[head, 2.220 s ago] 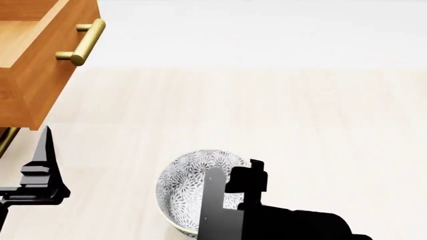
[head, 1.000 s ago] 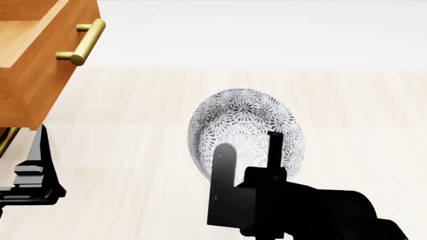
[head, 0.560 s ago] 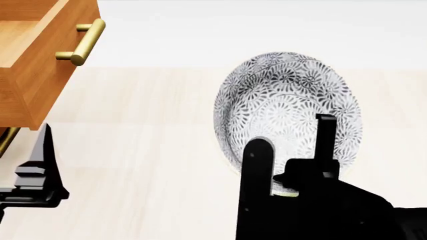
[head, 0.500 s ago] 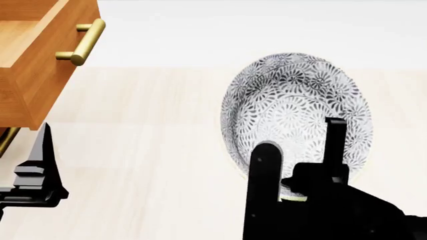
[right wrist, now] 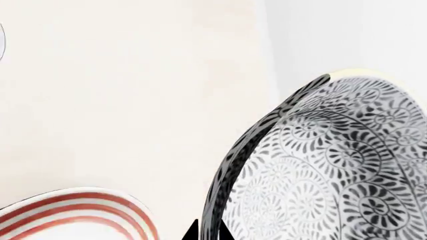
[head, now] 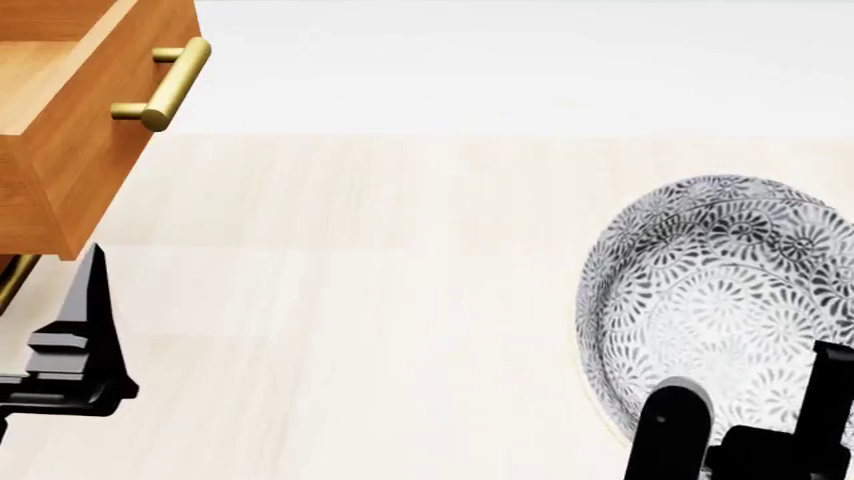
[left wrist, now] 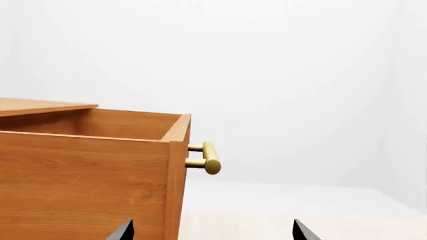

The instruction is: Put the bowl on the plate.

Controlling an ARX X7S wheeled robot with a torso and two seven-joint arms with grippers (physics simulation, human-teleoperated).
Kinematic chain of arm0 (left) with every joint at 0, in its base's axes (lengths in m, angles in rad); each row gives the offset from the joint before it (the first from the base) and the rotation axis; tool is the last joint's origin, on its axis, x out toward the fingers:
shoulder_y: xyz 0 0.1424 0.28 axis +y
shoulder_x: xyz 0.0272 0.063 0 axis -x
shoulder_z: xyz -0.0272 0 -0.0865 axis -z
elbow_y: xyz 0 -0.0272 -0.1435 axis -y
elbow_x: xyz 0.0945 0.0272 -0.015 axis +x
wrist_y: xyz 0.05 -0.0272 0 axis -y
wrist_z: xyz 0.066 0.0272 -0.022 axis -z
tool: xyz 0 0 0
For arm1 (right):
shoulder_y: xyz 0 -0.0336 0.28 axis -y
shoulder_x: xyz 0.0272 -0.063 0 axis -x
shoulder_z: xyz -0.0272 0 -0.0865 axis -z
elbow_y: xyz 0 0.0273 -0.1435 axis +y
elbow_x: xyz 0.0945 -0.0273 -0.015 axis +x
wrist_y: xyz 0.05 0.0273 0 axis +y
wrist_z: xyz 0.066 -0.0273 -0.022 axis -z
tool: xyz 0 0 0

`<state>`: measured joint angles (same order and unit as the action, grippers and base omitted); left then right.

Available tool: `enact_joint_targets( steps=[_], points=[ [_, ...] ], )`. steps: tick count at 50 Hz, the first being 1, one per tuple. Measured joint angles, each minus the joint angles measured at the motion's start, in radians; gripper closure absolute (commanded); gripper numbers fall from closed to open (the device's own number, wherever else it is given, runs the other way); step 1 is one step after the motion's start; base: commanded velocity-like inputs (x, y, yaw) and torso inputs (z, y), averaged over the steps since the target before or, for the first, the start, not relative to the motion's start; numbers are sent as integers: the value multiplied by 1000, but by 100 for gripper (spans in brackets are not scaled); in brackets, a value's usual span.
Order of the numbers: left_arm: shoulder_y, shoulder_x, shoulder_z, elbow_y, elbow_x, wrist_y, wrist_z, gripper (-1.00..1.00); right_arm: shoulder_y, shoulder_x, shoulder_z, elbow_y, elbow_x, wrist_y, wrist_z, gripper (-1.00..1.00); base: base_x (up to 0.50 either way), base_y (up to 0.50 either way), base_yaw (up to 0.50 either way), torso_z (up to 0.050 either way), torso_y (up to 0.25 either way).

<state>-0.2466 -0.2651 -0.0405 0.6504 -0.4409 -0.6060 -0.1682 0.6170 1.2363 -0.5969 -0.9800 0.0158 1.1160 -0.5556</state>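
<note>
At the far left of your head view the open wooden drawer (head: pixel 67 110) juts out over the pale tabletop (head: pixel 374 280), its brass handle (head: pixel 167 82) pointing inward. Just below it your left gripper (head: pixel 74 350) hangs beside the drawer; the left wrist view shows its two dark fingertips (left wrist: pixel 123 231) spread apart with nothing between them, looking along the drawer's side.

The middle of the tabletop is bare wood grain.

At the right, your right gripper (head: pixel 747 435) pinches the rim of the bowl (head: pixel 727 310), one finger inside and one outside, with the bowl tipped toward the camera. In the right wrist view the plate (right wrist: pixel 80 212) shows only as a red-ringed edge, near the bowl (right wrist: pixel 327 165) but apart from it.
</note>
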Motion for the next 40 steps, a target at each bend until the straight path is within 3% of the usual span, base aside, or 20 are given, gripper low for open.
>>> enact_joint_targets(
  steps=[15,24,40],
  points=[
    [1,-8,3,7,-11,2,-2,-100,-460,226,280,-31,348,-83,445,100,0,0,0,0,1],
    [2,-12,4,6,-17,5,-3,-100,-622,289,306,-11,460,-149,626,100,0,0,0,0,0],
    [3,-17,11,5,-22,8,-8,-100,-777,324,273,78,535,-270,806,100,0,0,0,0,0]
  ],
)
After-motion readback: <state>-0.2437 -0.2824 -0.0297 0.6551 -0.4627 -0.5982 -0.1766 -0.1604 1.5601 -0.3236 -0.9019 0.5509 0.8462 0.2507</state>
